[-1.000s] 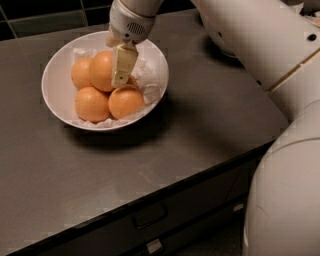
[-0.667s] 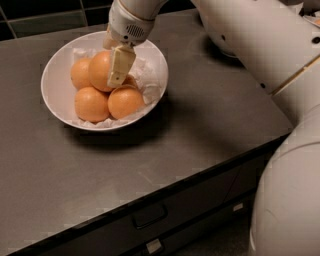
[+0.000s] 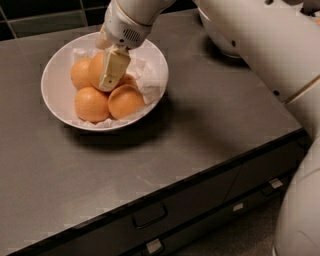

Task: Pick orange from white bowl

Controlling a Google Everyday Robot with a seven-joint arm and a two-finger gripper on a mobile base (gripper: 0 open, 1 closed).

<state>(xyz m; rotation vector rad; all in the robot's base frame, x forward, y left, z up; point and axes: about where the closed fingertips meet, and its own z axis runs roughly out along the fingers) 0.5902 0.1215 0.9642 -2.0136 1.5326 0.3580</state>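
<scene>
Dark grey desk (image 3: 210,130) carrying the white bowl (image 3: 54,97), lined with crumpled paper (image 3: 150,86) and heaped with fruit. The end effector (image 3: 111,70) reaches down into the bowl and lies against the right side of the orange (image 3: 95,70), which sits uppermost, above the other oranges (image 3: 91,104). The end effector is part open, not clamped on the orange.

You're looking down on a dark grey counter (image 3: 210,125), matte, with faint pale streaks where light from above catches it. Behind its far edge runs a wall (image 3: 45,12) of dark tiles with lighter grout. Under its front edge sit dark drawers (image 3: 200,200), one with a recessed handle (image 3: 149,216), and small pale latches (image 3: 154,246). Below its near right corner lies dim grey floor (image 3: 245,240). The gripper (image 3: 109,70) hangs over the counter's far left part.
</scene>
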